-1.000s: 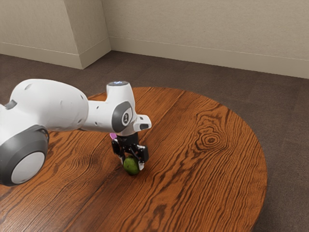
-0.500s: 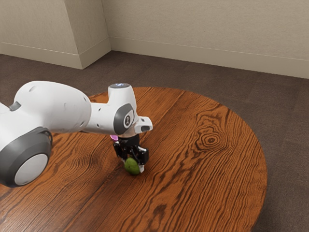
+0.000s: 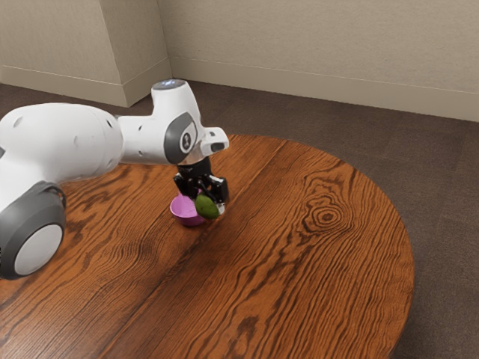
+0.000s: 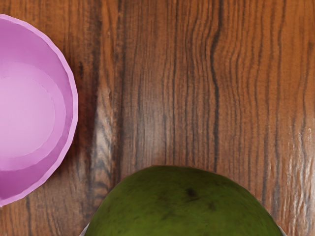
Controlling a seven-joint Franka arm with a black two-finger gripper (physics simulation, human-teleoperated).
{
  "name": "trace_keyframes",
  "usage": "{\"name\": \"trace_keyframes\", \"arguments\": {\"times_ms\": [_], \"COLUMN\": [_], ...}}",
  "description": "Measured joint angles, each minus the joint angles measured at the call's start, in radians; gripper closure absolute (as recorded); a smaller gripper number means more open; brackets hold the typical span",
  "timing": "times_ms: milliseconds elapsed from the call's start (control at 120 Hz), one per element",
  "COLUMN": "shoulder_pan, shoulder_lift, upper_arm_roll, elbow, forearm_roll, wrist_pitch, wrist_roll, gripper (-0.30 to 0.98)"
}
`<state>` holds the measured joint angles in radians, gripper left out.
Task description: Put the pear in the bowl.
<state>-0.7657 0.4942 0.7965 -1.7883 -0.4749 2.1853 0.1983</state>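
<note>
Pear (image 3: pixel 207 208) is hanging in the gripper (image 3: pixel 207 203), just left of and below frame centre, exterior view; fingers are gripping both sides, long axis apparently tilting toward lower right. Skin is showing green with dark specks. Pink bowl (image 3: pixel 186 219) is sitting close behind, toward frame left, so release is probably needing a short shift that way. Wall (image 3: pixel 322 45) is spanning the top.

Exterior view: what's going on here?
A robot arm has a green pear gripped in its tool, apparently raised over the wooden table. The pink bowl sits close by. The pear is off to its side rather than in it, so the placing is not yet done.
</note>
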Motion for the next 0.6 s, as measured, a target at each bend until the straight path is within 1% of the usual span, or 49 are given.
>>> {"name": "trace_keyframes", "arguments": {"times_ms": [50, 350, 442, 600], "shoulder_pan": [0.016, 0.140, 0.195, 0.233], "shoulder_lift": [0.001, 0.028, 0.066, 0.111], "upper_arm_roll": [0.006, 0.003, -0.047, -0.090], "elbow": [0.017, 0.059, 0.082, 0.121], "forearm_roll": [0.003, 0.008, 0.009, 0.003], "wrist_pitch": [0.001, 0.010, 0.013, 0.015], "wrist_roll": [-0.006, -0.039, -0.047, -0.058], "gripper": [0.63, 0.62, 0.62, 0.63]}}
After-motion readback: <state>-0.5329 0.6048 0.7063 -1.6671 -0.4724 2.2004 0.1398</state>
